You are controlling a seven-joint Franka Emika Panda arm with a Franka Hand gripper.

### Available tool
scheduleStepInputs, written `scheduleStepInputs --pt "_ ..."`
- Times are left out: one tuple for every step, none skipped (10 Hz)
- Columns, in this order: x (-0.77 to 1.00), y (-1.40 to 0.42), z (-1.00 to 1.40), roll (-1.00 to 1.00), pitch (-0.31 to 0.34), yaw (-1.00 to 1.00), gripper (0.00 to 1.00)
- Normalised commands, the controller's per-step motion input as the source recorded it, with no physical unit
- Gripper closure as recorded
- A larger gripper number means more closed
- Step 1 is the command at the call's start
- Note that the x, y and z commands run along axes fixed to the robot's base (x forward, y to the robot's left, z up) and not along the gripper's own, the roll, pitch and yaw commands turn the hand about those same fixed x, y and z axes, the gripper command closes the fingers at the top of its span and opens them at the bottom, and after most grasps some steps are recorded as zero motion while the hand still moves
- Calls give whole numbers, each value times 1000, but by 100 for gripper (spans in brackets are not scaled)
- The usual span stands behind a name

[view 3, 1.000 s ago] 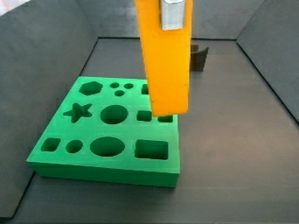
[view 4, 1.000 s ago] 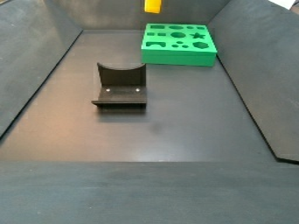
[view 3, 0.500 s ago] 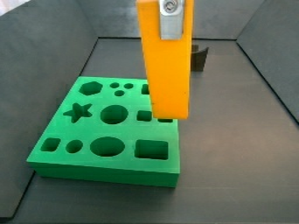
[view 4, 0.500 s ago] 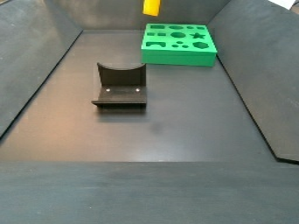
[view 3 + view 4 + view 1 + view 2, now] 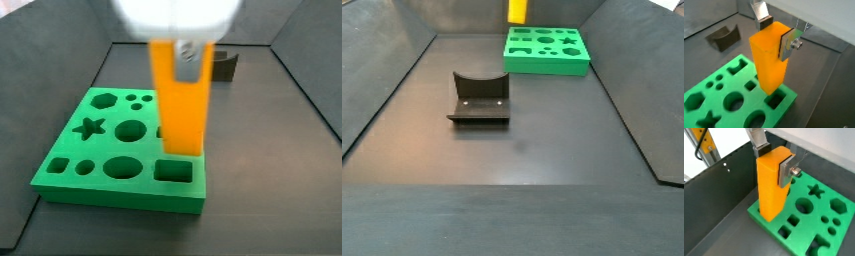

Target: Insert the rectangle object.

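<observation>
My gripper (image 5: 777, 34) is shut on the top of the rectangle object (image 5: 769, 60), a long orange-yellow bar held upright. Both show in the other wrist view too: gripper (image 5: 774, 162), bar (image 5: 771, 188). The bar's lower end hangs over the green board (image 5: 789, 97) near one edge, beside small square holes. I cannot tell whether it touches the board. In a side view the gripper (image 5: 183, 40) and bar (image 5: 181, 100) are blurred over the board (image 5: 120, 196). In the far side view only the bar's lower end (image 5: 517, 10) shows behind the board (image 5: 545, 66).
The fixture (image 5: 478, 100) stands on the dark floor away from the board and also shows behind it (image 5: 227, 65). Dark walls enclose the floor. A large rectangular hole (image 5: 171, 170) lies in front of the bar. A yellow frame (image 5: 704, 148) stands outside the wall.
The gripper has moved down with the bar. The bar's lower end now sits lower over the board's right side, and the side view is blurred by motion.
</observation>
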Motion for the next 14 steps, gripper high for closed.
scheduleStepInputs --pt "-649 0 -257 -207 0 489 100" --pt "-486 -11 -257 -210 0 389 100" --pt "0 -9 -209 -144 0 0 100" --pt "257 -49 -74 -29 84 -120 100" --pt "354 -57 -63 0 156 -126 100" --pt "560 -131 -66 0 177 -257 100" --pt "411 -140 -91 0 133 -214 100" --pt "157 -80 -94 -11 84 -20 100" --pt "0 0 -71 0 29 0 100" --pt "0 0 -86 0 26 0 100" --pt "0 0 -151 0 24 46 100" --pt "0 -14 -177 0 29 94 100" --pt "0 -83 -166 0 36 120 100" --pt "6 -97 -123 0 39 111 100"
